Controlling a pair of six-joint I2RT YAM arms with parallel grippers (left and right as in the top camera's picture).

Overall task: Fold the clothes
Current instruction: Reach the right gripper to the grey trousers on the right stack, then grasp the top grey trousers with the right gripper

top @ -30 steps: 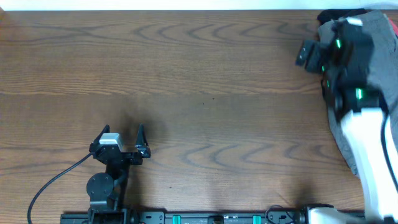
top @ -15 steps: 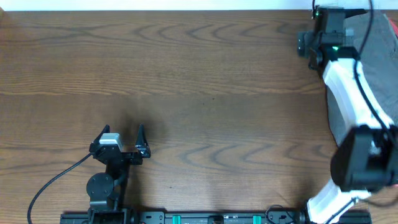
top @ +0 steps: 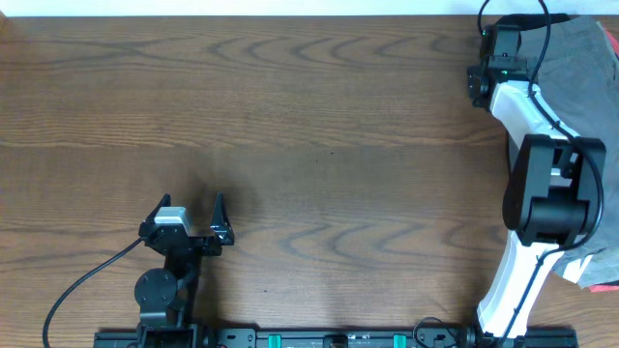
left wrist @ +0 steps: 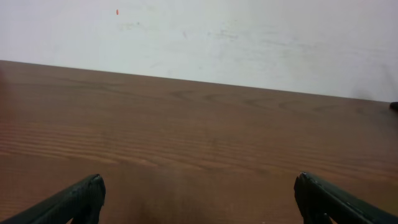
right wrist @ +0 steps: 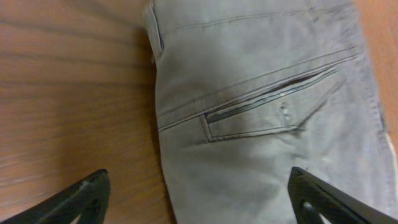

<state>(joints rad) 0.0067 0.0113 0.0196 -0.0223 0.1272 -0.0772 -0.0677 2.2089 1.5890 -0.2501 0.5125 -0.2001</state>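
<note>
The clothes are a pair of grey shorts (top: pixel 577 70) lying at the table's far right corner. The right wrist view shows them from close by (right wrist: pixel 261 99), with a stitched slit pocket (right wrist: pixel 273 102) and their left edge on the wood. My right gripper (top: pixel 491 64) hangs over that left edge at the far end. It is open (right wrist: pixel 199 199), with one fingertip (right wrist: pixel 87 194) above bare table and the other (right wrist: pixel 320 198) above the fabric, holding nothing. My left gripper (top: pixel 191 218) rests near the front left, open (left wrist: pixel 199 200) and empty, over bare wood.
The right arm's white links (top: pixel 542 184) run from the front right base up along the shorts, hiding part of them. A bit of pink-red fabric (top: pixel 605 286) shows at the right edge. A pale wall (left wrist: pixel 199 31) stands behind the table's far edge.
The right arm has stretched out toward the far right corner, carrying its gripper from above the shorts to their far left edge. The left arm has not moved.
</note>
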